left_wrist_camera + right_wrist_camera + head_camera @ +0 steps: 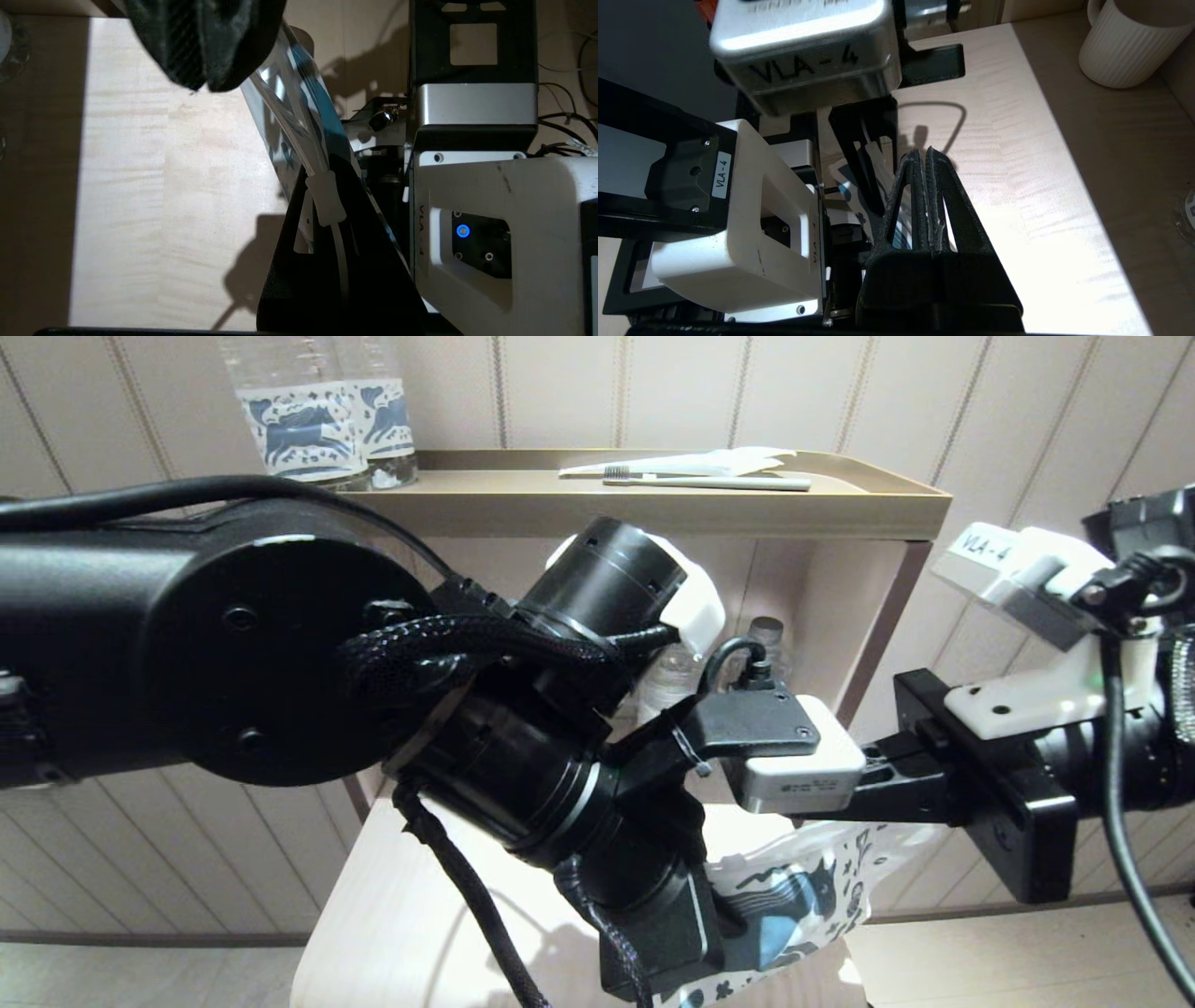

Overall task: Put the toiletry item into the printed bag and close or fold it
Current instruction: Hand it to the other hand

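The printed bag (803, 891), with blue-grey horse and wave prints, hangs between my two grippers above the light wooden shelf (392, 915). My left gripper (724, 933) is shut on one end of the bag (303, 93); in the left wrist view a slim white piece (324, 196) shows at its fingers (364, 224), and I cannot tell what it is. My right gripper (878, 793) reaches in from the right and is shut (927, 151) on the bag's other end (205, 86). A white toothbrush (719, 482) lies on the top tray beside a plain white wrapper (709, 460).
The gold tray (887, 504) tops the shelf unit, with two blue-labelled water bottles (317, 420) at its left end. More bottles (767, 635) stand under it. A ribbed white mug (1125, 46) stands near the shelf's edge. Both arms crowd the middle.
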Robot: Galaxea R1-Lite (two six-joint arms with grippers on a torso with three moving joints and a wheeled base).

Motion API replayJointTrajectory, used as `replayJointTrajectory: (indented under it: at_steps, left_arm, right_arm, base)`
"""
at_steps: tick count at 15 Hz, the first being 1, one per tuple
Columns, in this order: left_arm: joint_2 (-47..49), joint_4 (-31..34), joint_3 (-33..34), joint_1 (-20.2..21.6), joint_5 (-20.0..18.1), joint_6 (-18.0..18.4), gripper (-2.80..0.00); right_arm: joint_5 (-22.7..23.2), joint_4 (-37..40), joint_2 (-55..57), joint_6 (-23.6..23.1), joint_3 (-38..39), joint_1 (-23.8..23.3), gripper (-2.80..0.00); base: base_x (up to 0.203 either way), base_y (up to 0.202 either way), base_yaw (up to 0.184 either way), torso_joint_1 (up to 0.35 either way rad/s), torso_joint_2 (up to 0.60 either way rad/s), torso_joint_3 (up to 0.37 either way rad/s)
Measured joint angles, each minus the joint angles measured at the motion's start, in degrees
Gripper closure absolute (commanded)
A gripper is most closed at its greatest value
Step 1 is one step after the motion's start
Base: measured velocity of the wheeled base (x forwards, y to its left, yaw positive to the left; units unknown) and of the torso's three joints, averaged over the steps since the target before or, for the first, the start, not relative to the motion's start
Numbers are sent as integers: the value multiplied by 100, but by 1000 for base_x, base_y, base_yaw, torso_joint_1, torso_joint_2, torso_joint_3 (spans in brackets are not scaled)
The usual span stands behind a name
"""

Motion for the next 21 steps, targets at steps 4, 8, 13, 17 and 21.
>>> replayJointTrajectory:
  at_steps: [4, 8, 13, 17, 21]
  left_arm:
    - [121, 543, -395, -38, -55, -24, 0]
    - [173, 701, -530, -35, -393, -19, 0]
    - [187, 838, -519, -32, -397, -52, 0]
    - [103, 888, -494, -32, -376, 3, 0]
    - [-120, 936, -555, 41, -343, 97, 0]
  right_arm:
    - [0, -7, -175, -89, 131, 32, 0]
    - [3, -5, -271, -368, 265, 39, -280]
    - [15, 33, -276, -412, 299, 46, -280]
    - [21, -3, -318, -556, 375, 37, -280]
    - [179, 21, -377, -847, 468, -120, -280]
  base:
    - [0, 0, 0, 0, 0, 0]
    - [0, 0, 0, 0, 0, 0]
    - [0, 0, 0, 0, 0, 0]
    - [0, 0, 0, 0, 0, 0]
    - [0, 0, 0, 0, 0, 0]
